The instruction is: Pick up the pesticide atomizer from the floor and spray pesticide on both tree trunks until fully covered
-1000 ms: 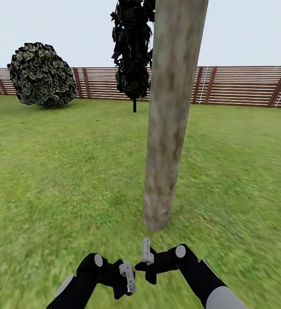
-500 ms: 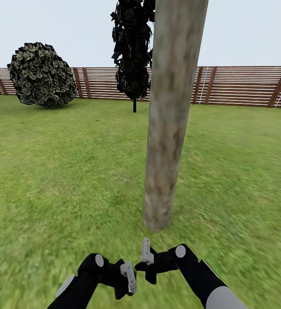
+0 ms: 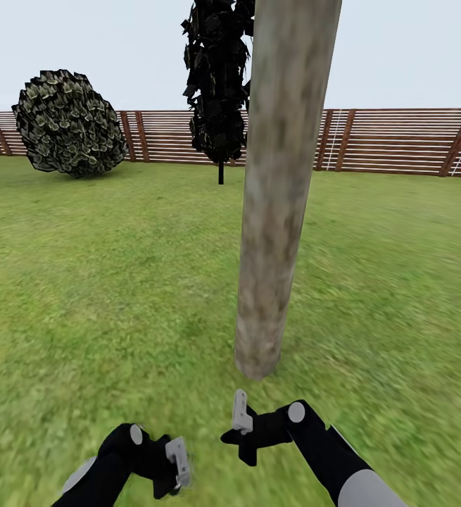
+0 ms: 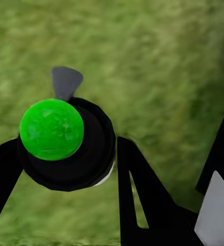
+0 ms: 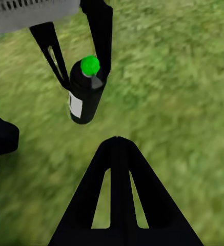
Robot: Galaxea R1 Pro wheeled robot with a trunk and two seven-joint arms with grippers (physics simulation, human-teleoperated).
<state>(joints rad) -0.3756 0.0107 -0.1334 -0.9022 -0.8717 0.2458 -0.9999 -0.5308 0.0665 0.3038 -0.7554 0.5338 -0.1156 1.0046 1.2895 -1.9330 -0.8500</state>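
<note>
Head view: a thick trunk (image 3: 281, 183) rises from grass (image 3: 82, 282) just ahead of both arms. Left gripper (image 4: 65, 169) clamps a black atomizer (image 4: 73, 148) with a green cap (image 4: 52, 129) between its fingers, low over the grass. Right gripper (image 3: 243, 433) nearby; its opening cannot be told. Fence (image 3: 399, 141) behind.

Left gripper (image 3: 176, 461) low, fingers clamped around atomizer (image 5: 86, 92), arm bent inward. Right gripper (image 3: 241, 429) just beside it, higher, fingers together, empty.
</note>
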